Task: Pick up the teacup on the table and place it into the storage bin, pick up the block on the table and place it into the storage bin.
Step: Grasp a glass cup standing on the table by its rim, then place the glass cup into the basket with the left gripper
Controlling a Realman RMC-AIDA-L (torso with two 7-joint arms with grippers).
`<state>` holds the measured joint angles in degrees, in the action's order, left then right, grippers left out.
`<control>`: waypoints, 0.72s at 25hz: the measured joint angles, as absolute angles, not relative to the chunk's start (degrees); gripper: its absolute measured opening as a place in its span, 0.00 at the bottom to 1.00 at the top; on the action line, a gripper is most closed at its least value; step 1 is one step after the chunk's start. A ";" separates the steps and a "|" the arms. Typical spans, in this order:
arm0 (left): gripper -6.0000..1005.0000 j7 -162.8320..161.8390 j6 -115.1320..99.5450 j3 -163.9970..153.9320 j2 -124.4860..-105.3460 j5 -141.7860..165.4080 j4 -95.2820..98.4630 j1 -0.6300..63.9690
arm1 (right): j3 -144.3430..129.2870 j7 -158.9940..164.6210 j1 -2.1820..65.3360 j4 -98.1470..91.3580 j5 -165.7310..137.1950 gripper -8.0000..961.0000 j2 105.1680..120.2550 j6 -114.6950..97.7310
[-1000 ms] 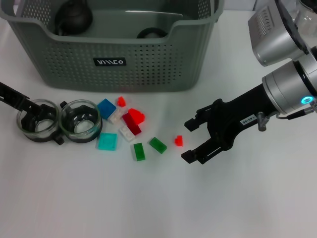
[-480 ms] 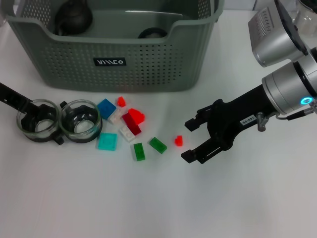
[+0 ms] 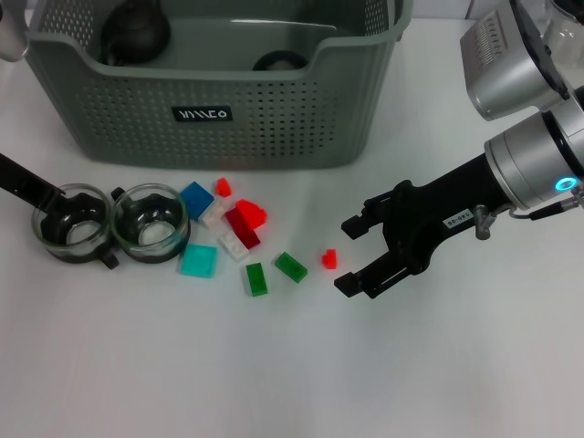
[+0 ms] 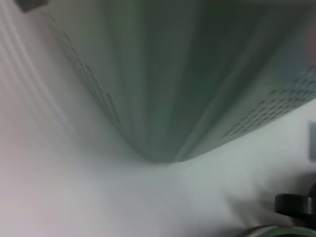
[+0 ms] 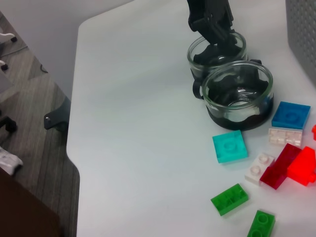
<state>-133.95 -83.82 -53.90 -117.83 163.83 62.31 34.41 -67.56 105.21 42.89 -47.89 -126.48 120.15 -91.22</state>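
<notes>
Head view shows two glass teacups side by side on the white counter, the left teacup touching the right teacup. The left jaws reach into the left teacup; whether they grip its wall cannot be told. Just beyond the cups stands the storage bin, with dark items inside. Loose blocks lie between the cups and the right jaws: a blue block, a cyan block, two green blocks and a small red block. The right jaws hover wide apart, holding nothing, with the small red block just in front of their tips.
</notes>
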 joint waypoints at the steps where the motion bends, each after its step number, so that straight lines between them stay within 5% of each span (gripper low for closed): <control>1: 0.40 -134.08 -83.72 -53.99 -117.83 163.83 62.26 34.41 | -67.56 105.21 42.89 -47.89 -126.48 0.97 120.15 -91.22; 6: 0.06 -134.57 -83.67 -54.59 -117.78 163.83 61.95 34.34 | -67.51 105.21 42.87 -47.83 -126.47 0.97 120.15 -91.12; 18: 0.05 -135.11 -93.61 -47.52 -119.06 161.68 74.52 31.66 | -67.50 105.20 42.21 -47.90 -126.47 0.97 119.65 -91.64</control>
<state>-135.11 -93.61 -47.52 -119.06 161.68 74.52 31.66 -67.50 105.20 42.21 -47.90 -126.47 119.65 -91.64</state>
